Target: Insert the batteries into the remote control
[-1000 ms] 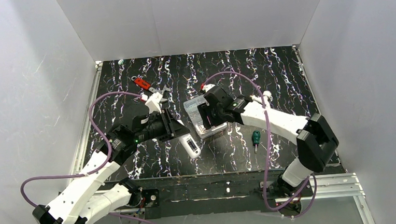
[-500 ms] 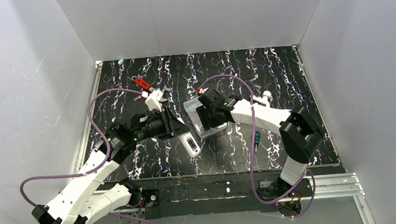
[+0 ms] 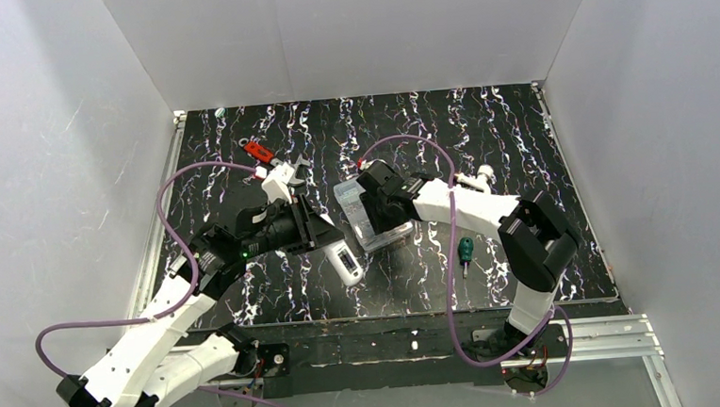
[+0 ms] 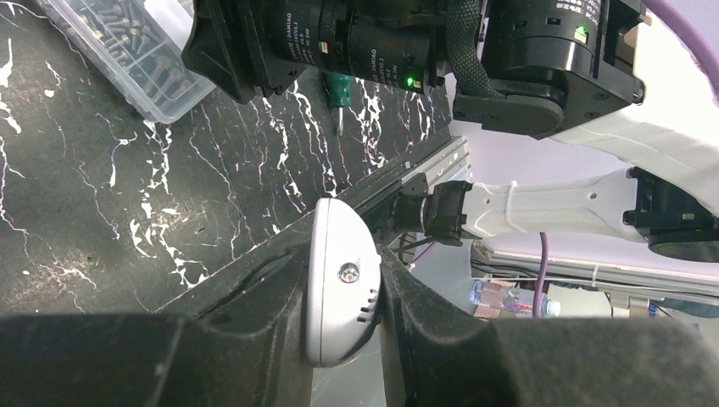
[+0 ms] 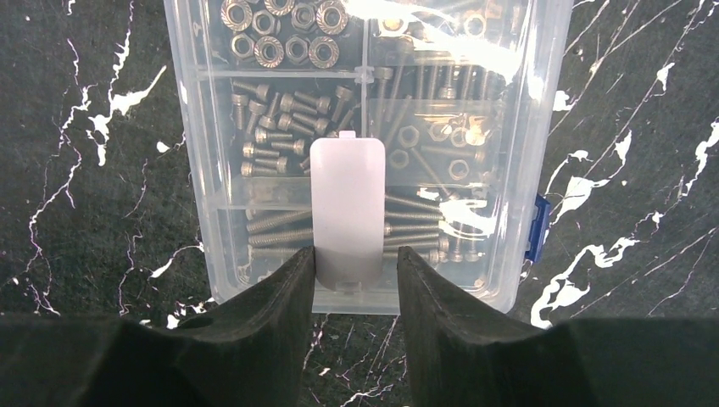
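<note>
Remote control (image 3: 347, 262) between the left gripper (image 4: 341, 271) fingers, compartment box (image 5: 509, 127) just behind-right of it, flat cover (image 5: 348, 203) on the box between the open right gripper (image 5: 356, 264) fingers, screwdriver (image 3: 466, 252) to the right, hand tool (image 3: 259, 151) back-left.

Two robot arms stand here, a left arm (image 3: 147, 339) and a right arm (image 3: 460, 207), with two purple cables, a left cable (image 3: 161, 201) and a right cable (image 3: 409, 137). There is one remote control (image 3: 346, 263), one clear box (image 5: 191, 170) holding more screws and nuts than can be counted, and one flat white cover (image 5: 348, 212). One green-handled screwdriver (image 3: 466, 251) lies near right, and one red-handled tool (image 3: 259, 151) lies far left.
</note>
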